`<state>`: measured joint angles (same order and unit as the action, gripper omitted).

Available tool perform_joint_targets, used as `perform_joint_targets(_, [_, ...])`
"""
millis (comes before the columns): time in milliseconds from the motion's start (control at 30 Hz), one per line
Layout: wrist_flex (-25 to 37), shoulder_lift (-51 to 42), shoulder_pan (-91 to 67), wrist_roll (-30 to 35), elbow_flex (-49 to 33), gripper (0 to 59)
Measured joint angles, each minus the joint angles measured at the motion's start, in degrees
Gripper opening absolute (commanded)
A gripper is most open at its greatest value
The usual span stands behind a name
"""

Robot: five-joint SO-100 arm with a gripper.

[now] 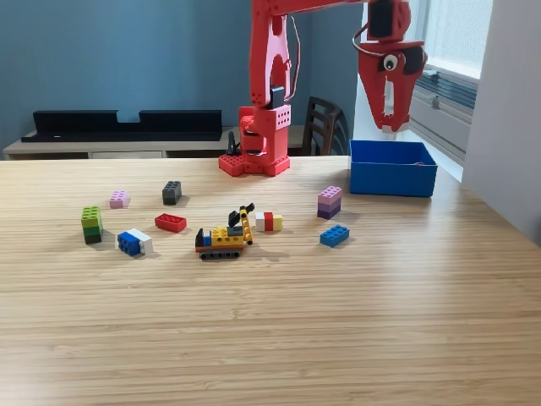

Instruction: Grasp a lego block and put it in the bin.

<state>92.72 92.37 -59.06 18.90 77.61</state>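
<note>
My red gripper (pixel 390 127) hangs pointing down over the back left part of the blue bin (pixel 392 179), well above its rim. Its fingers come together at the tips, and I cannot make out any block between them. A sliver of red shows inside the bin by its right wall. Loose lego blocks lie on the table: a blue block (pixel 335 236), a purple stack (pixel 330 202), a red and yellow piece (pixel 270 222), a red block (pixel 170 222), a dark block (pixel 172 192), a pink block (pixel 119 199), a green stack (pixel 91 224) and a blue and white piece (pixel 134 242).
A small yellow and black lego vehicle (pixel 225 236) stands mid-table. The arm's red base (pixel 255 161) sits at the table's far edge, with a chair (pixel 321 127) behind it. A white wall (pixel 507 110) borders the exterior view's right, close to the bin.
</note>
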Motion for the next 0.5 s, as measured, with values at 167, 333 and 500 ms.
perform_joint_targets(167, [0.0,0.09,-7.21,0.26,2.64,0.0])
perform_joint_targets(333, [0.0,0.18,-11.87,-0.88,3.78,0.0])
perform_joint_targets(500, [0.0,0.18,-12.39,-2.29,5.19,5.8])
